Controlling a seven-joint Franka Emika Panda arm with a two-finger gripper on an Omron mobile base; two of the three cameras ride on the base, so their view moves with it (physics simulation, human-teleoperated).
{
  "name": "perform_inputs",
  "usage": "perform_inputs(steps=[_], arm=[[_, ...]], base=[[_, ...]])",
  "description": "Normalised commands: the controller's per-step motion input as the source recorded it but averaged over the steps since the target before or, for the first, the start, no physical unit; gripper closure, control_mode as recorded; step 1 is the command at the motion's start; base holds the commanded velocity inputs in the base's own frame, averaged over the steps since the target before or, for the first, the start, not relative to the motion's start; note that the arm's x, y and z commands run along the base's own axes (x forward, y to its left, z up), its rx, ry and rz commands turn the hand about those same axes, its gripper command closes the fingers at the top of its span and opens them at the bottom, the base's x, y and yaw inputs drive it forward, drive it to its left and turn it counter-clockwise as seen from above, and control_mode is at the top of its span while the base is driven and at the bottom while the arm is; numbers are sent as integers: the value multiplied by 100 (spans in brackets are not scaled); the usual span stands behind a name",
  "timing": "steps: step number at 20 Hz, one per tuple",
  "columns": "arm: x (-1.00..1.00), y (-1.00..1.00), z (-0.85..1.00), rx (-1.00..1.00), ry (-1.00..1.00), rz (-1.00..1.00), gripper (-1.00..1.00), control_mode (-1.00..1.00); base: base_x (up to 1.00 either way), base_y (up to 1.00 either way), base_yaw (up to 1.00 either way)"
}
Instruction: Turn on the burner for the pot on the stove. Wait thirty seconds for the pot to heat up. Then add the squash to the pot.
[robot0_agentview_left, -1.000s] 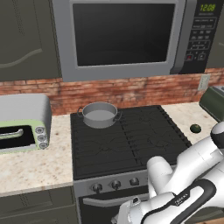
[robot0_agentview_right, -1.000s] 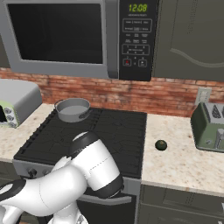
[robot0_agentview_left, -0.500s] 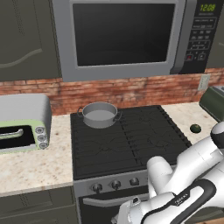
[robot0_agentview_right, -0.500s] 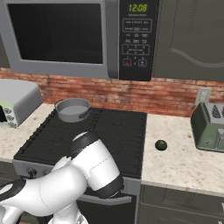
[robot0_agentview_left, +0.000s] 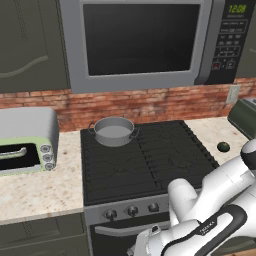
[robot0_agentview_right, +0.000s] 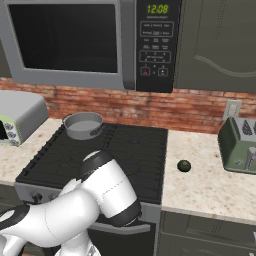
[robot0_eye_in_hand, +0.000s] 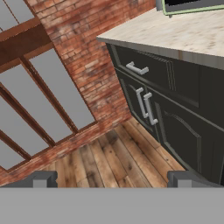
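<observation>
Claw (robot0_eye_in_hand: 112, 179) tips stand wide apart at the bottom of the hand view with nothing between them, looking at the wooden floor (robot0_eye_in_hand: 113, 157), a brick wall (robot0_eye_in_hand: 74, 48) and dark cabinet doors (robot0_eye_in_hand: 175, 113) under a bench edge. So I judge the hand hangs low in front of the base, well away from any knob.

On my base views the pot (robot0_agentview_left: 113, 131) sits on the back-left burner (robot0_agentview_left: 114, 142) of the stove (robot0_agentview_left: 150, 160); I see no flame under it, so I take the burner as unlit. The squash (robot0_agentview_right: 184, 166) lies on the bench (robot0_agentview_right: 210, 180) right of the stove, apart from it, near the toaster (robot0_agentview_right: 240, 145).

My worry is the knobs (robot0_agentview_left: 132, 211): they sit in a tight row on the front strip, and picking the wrong one would light a burner away from the pot. Lifting the arm from this folded pose could also knock the stove handle. Later, the round squash may roll off if nudged.
</observation>
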Motion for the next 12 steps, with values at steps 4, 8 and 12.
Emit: perform_inputs(steps=[4,8,12], arm=[[0,0,0,0,0,0,-100,-100],[0,0,0,0,0,0,-100,-100],[0,0,0,0,0,0,-100,-100]], base=[[0,0,0],[0,0,0],[0,0,0]])
